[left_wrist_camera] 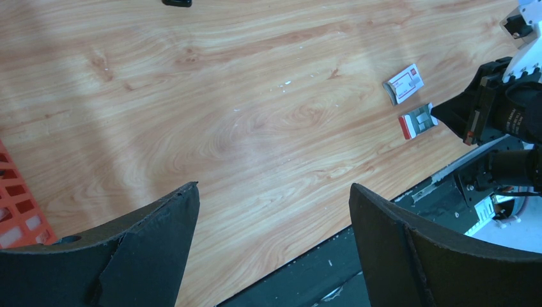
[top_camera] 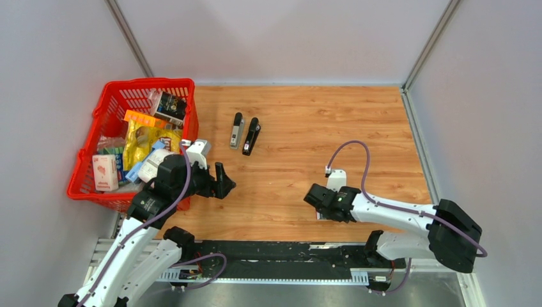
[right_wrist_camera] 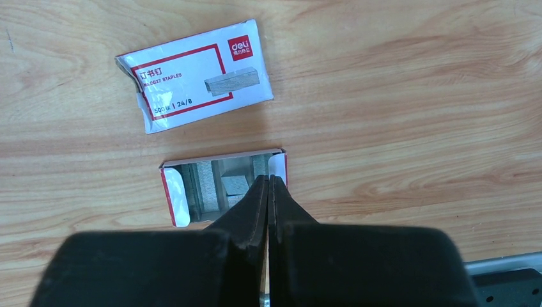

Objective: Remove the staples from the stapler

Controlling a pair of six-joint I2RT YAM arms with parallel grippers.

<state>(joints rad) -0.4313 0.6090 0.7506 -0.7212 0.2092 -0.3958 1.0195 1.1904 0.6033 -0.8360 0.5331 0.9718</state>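
Right gripper [right_wrist_camera: 268,180] closed, tips over silvery ribbed staples [right_wrist_camera: 233,184] in open red-and-white card tray [right_wrist_camera: 171,198]. Left gripper [left_wrist_camera: 273,188] open, empty. Two black staplers [top_camera: 237,130] lie well beyond both; I judge unloading near done, unconfirmed.

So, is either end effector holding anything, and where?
Left end effector open, empty. Right end effector shut over the staple tray; hold cannot be told.

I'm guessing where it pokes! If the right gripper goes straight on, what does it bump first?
Likely the open staple tray, just beyond the shut right gripper, maybe the staples inside it. Depth is unclear.
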